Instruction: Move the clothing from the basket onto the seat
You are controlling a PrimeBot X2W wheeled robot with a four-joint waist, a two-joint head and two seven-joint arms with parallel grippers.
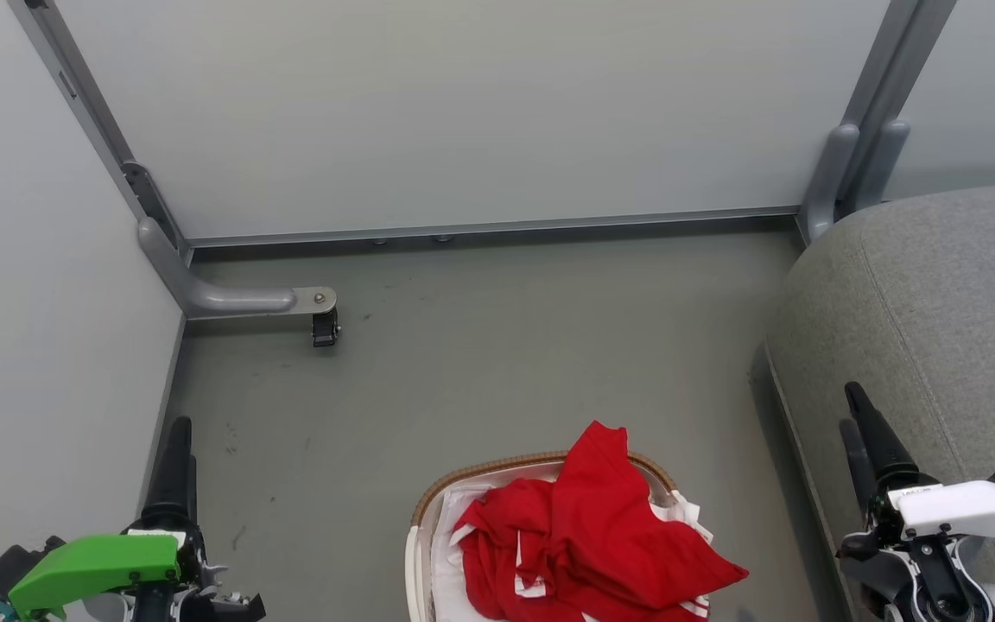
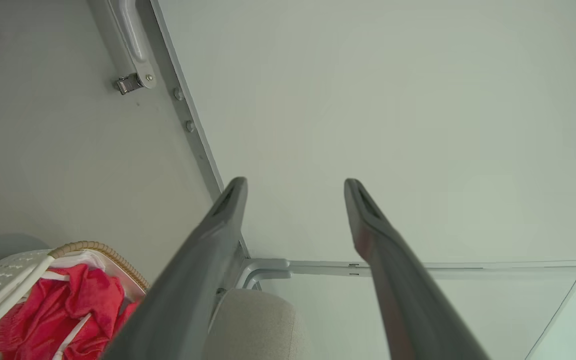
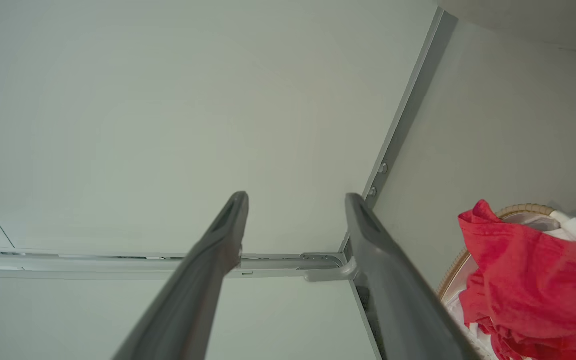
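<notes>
In woven-rimmed basket — crumpled red clothing

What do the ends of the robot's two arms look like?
Each arm ends in jaws made of two long, dark grey fingers that taper to narrow tips. Behind the left jaws sits a bright green cover. Behind the right jaws sits a white cover above black mechanical parts.
</notes>
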